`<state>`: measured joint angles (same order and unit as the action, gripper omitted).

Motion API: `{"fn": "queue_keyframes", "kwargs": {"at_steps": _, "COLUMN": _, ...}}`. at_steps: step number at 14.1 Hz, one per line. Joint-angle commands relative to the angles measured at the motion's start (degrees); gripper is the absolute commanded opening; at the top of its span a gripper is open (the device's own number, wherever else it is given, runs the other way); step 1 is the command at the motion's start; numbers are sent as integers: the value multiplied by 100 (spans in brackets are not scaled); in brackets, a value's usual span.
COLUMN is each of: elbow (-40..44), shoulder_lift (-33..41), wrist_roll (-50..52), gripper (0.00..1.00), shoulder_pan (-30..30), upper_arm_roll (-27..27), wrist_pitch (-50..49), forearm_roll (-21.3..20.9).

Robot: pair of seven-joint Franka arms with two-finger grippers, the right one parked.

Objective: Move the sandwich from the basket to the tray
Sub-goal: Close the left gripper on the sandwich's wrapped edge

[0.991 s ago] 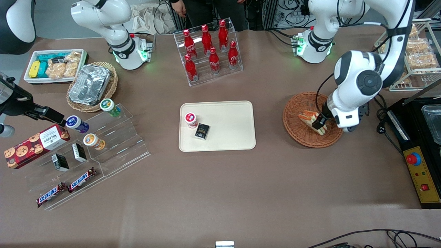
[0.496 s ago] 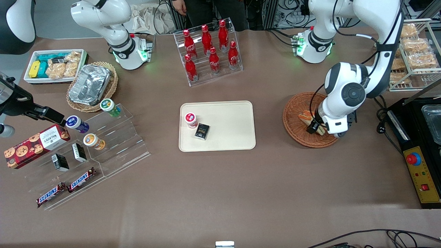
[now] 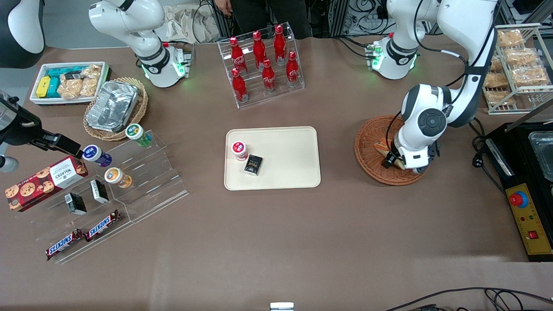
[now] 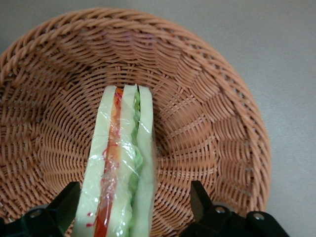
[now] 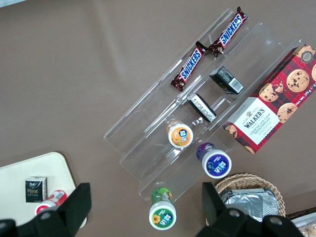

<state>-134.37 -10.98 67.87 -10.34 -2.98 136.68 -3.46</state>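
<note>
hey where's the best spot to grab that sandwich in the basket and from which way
Grip the sandwich across its two flat bread faces, coming down from above. It stands on edge in the basket, layers facing up, so the faces are exposed. The gripper is open and already straddles it, one finger beside each face.

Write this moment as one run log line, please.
phase: grasp approach | gripper: open, fingers astride sandwich | sandwich: in wicker basket | tray: holds small jar, dark packet

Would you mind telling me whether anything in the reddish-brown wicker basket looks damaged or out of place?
Nothing stands out. The wrapped triangular sandwich lies intact in the reddish-brown wicker basket, and the open tool straddles it, fingers apart from its sides.
</note>
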Motion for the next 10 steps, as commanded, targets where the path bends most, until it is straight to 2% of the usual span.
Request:
{"fn": "queue_keyframes", "kwargs": {"at_steps": 1, "elbow": -98, "shoulder_lift": 26, "wrist_roll": 148, "gripper": 49, "shoulder_pan": -21, "upper_arm_roll": 16, "wrist_pitch": 166, "forearm_roll": -129}}
{"fn": "queue_keyframes", "kwargs": {"at_steps": 3, "elbow": -150, "shoulder_lift": 34, "wrist_roll": 148, "gripper": 4, "shoulder_pan": 6, "upper_arm_roll": 16, "wrist_pitch": 262, "forearm_roll": -129}}
{"fn": "queue_keyframes", "kwargs": {"at_steps": 4, "elbow": -177, "shoulder_lift": 34, "wrist_roll": 139, "gripper": 0, "shoulder_pan": 14, "upper_arm_roll": 16, "wrist_pitch": 280, "forearm_roll": -129}}
{"fn": "queue_keyframes", "kwargs": {"at_steps": 7, "elbow": -177, "shoulder_lift": 183, "wrist_roll": 43, "gripper": 0, "shoulder_pan": 15, "upper_arm_roll": 16, "wrist_pitch": 202, "forearm_roll": -129}}
{"fn": "queue_keyframes", "kwargs": {"at_steps": 10, "elbow": -20, "shoulder_lift": 578, "wrist_roll": -447, "gripper": 0, "shoulder_pan": -21, "upper_arm_roll": 8, "wrist_pitch": -587, "forearm_roll": -129}}
